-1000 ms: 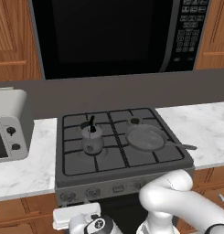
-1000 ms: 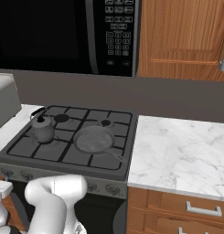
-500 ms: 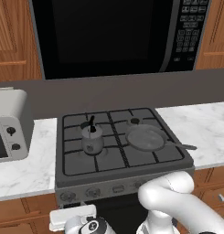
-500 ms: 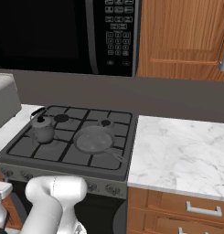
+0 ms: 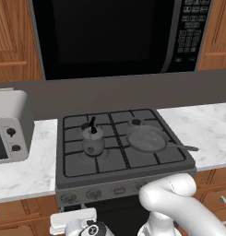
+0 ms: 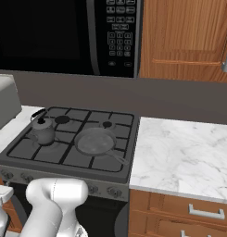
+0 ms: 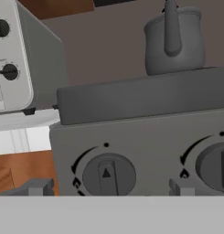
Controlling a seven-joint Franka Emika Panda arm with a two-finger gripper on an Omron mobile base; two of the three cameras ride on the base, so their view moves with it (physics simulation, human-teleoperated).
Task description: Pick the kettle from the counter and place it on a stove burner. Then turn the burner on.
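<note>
Left base view. The kettle [image 5: 93, 140] sits upright on the stove's [image 5: 68, 180] grates, over a left burner, well above and beyond the jaws; it is off the desk [image 5: 22, 168], so I judge the placing step done. A pan [image 5: 147, 138] lies on the right half of the grates, handle pointing right, apart from the kettle. The hand [image 5: 89, 227] hangs low at the stove's front edge, below the row of knobs [image 5: 92, 194]. That low position fits the remaining step: the burner control is on the front panel, not on top.

Right base view. Same layout from the other side: kettle [image 6: 42, 131] on the left of the grates, pan [image 6: 95, 141] just right of it, not touching. The marble desk [image 6: 184, 155] runs off to the right. The arm's white elbow [image 6: 57, 194] bends down in front of the stove, which puts the hand at knob height.

Hand view. The camera looks straight at the front panel. One knob [image 7: 108, 176] stands just ahead of the jaws and slightly left of centre, pointer up, which I read as off. A second knob [image 7: 217, 167] is partly cut by the right edge. The kettle [image 7: 173, 40] shows above and beyond, right of the near knob, on the stove top. A toaster oven [image 7: 17, 59] stands far left. The two fingertips [image 7: 34, 187] rise wide apart at the bottom, spread fully and holding nothing. Wide jaws suit closing around a knob. Which knob feeds the kettle's burner I cannot tell.
</note>
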